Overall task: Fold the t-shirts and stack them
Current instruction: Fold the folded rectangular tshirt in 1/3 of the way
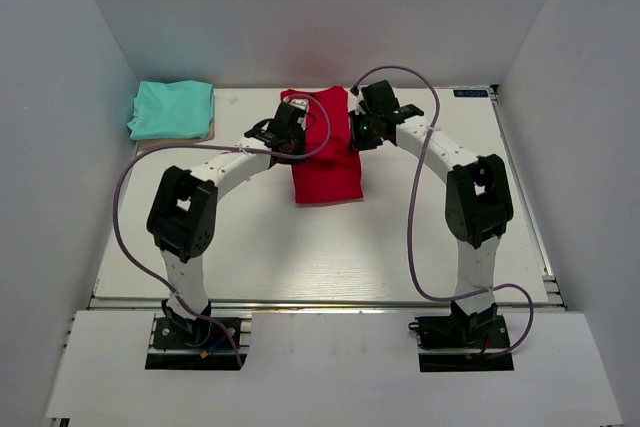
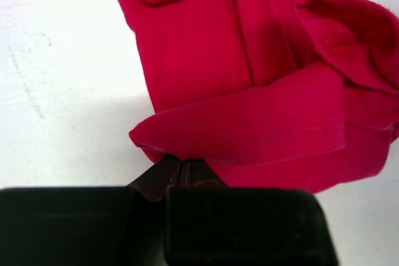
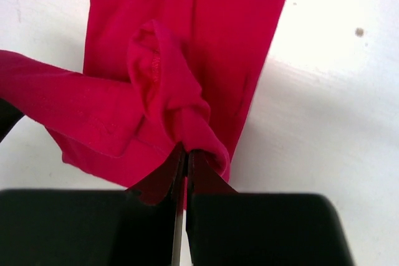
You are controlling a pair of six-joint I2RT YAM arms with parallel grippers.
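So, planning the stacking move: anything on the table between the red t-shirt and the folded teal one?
Nothing visible between the red t-shirt and the teal t-shirt; only the left gripper, gripping the red one, sits there.

red t-shirt [image 1: 328, 172] lies partly folded at centre, teal t-shirt [image 1: 172, 109] neatly folded at far left
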